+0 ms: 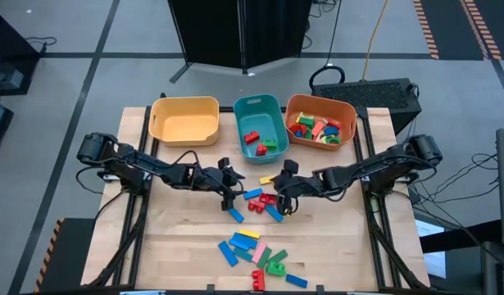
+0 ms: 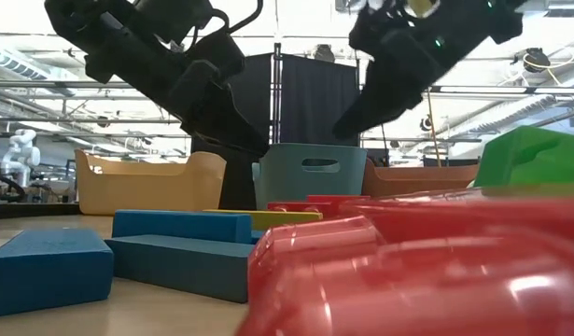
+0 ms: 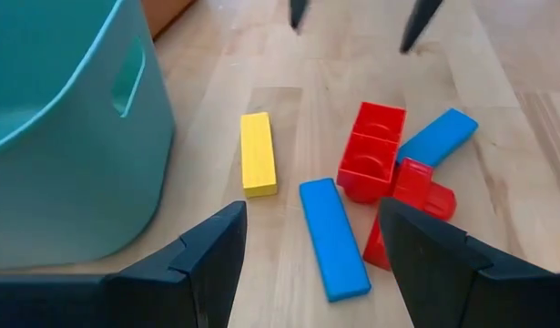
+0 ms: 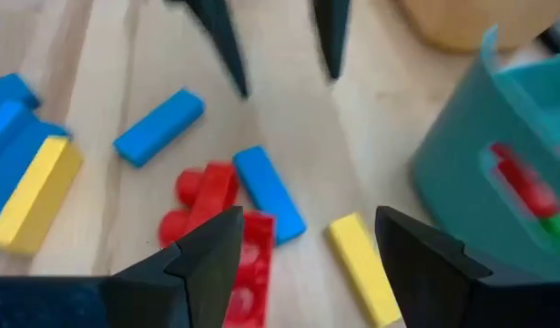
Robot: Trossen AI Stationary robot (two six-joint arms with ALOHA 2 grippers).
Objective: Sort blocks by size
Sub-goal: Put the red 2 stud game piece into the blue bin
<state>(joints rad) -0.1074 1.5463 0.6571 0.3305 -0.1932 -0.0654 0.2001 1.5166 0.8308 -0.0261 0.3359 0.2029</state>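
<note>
Blocks (image 1: 264, 199) lie mid-desk, more (image 1: 256, 256) near the front edge. Left pincer (image 1: 229, 191) and right pincer (image 1: 284, 195) hover over the middle cluster, both part open, empty. Likely light, stiff, slippery plastic; best pinched across the narrow sides.

Inventory by count:

- Plastic bins: three in a row, namely one yellow plastic bin (image 1: 184, 120), one teal plastic bin (image 1: 260, 126), one orange plastic bin (image 1: 320, 121).
- Contents: the yellow bin holds zero blocks; the teal bin holds three, two red and one green; the orange bin holds a mixed pile, number indeterminate.
- Robot arms: two, each with one gripper.
- Loose blocks on the wooden surface (image 1: 178, 238): two clusters; exact totals indeterminate.
</note>
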